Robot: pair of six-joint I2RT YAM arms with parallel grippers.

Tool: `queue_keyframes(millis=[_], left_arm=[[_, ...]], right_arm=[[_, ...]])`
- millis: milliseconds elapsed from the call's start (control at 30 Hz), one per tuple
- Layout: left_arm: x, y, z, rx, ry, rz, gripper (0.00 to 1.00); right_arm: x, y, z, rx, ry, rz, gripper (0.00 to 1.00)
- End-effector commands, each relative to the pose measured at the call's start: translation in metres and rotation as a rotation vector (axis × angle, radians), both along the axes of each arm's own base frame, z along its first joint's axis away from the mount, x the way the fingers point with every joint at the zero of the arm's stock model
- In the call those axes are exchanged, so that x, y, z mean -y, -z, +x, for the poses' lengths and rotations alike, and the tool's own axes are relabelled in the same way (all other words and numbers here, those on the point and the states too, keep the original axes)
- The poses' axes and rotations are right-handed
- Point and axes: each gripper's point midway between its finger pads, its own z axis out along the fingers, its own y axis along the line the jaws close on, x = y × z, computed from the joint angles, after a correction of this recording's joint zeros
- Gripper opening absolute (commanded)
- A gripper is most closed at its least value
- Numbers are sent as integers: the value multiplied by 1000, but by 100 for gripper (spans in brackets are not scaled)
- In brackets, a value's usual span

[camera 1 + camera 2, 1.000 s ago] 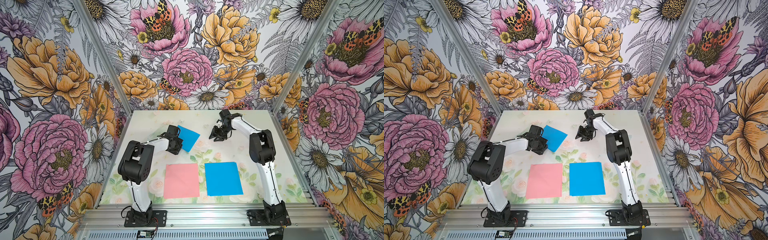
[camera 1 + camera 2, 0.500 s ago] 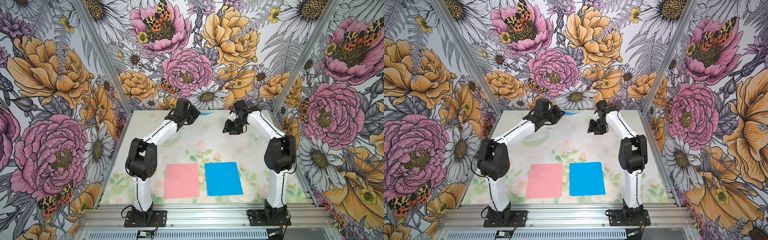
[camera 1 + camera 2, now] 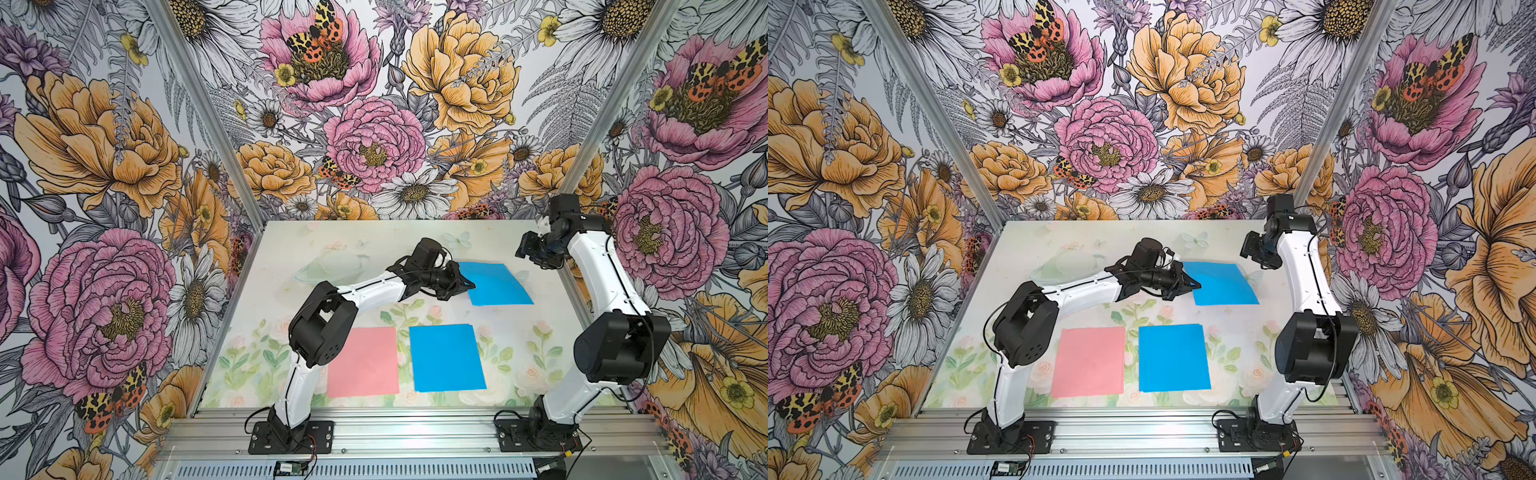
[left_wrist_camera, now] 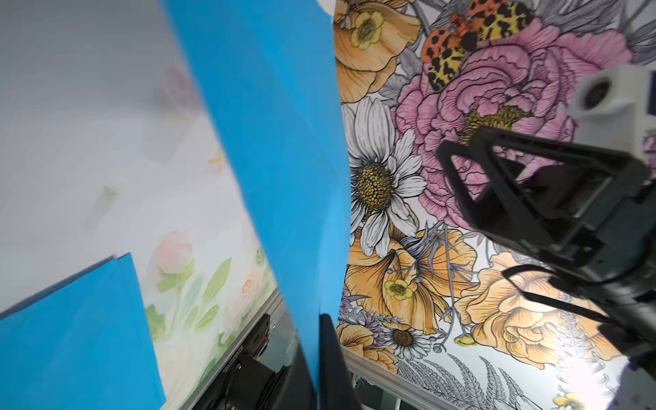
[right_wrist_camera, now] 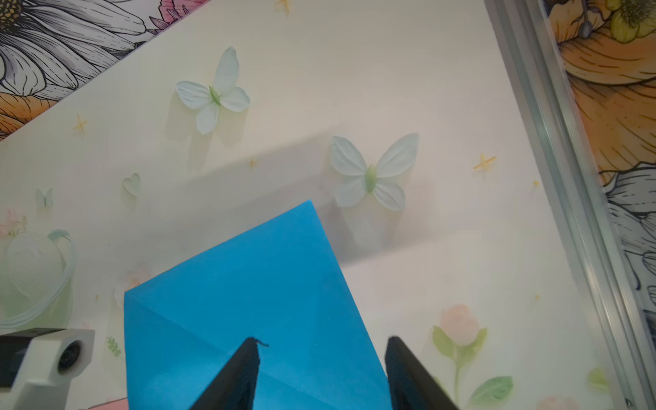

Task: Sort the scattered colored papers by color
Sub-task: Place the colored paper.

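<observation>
My left gripper [image 3: 465, 285] [image 3: 1196, 285] [image 4: 314, 337] is shut on the near-left edge of a bright blue paper [image 3: 494, 283] [image 3: 1223, 282] [image 4: 277, 142] over the table's right middle. That sheet bends upward from the jaws. At the table's front lie a light pink paper [image 3: 363, 361] [image 3: 1090, 361] and, to its right, a flat blue paper [image 3: 446, 357] [image 3: 1173, 357] [image 4: 71, 337]. My right gripper [image 3: 525, 249] [image 3: 1250, 249] [image 5: 323, 340] hangs open above the held blue paper's [image 5: 255, 301] far right corner, with nothing gripped.
The pastel floral table [image 3: 332, 249] is boxed in by flowered walls at the back and both sides, with aluminium posts [image 5: 568, 177] at the corners. A metal rail [image 3: 415, 432] with both arm bases runs along the front edge.
My left arm carried the blue paper from the left middle, past the back of the table, to the right middle. The right arm drew back toward the right wall and its jaws widened.
</observation>
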Motion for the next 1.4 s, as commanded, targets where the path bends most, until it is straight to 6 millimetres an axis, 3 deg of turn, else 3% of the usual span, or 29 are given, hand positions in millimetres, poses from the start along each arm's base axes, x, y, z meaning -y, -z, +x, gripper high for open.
queue_keyframes(millis=[0, 67, 233, 333, 467, 733, 967, 1200, 1367], left_arm=[[-27, 30, -48, -83, 172, 105, 0], [-39, 51, -74, -108, 244, 166, 0], [-60, 81, -112, -98, 372, 304, 0], [-68, 82, -111, -79, 364, 358, 0], [-74, 80, -107, -40, 334, 439, 0], [-96, 71, -101, 13, 196, 590, 0], [-96, 72, -122, -15, 176, 621, 0], [-122, 80, -135, -41, 125, 697, 0], [-128, 85, -137, -51, 97, 726, 0]], right_arm=[[-7, 16, -12, -41, -5, 48, 60], [-18, 24, -17, -53, -27, 107, 60], [-49, 33, -31, -1, -53, 270, 61], [-64, 38, -42, 22, -62, 318, 62], [-80, 61, -64, -40, -87, 327, 62], [-100, 85, -94, -78, -107, 345, 62], [-111, 97, -90, -94, -118, 363, 63], [-128, 113, -89, -115, -148, 346, 60], [-137, 126, -90, -142, -170, 345, 57]])
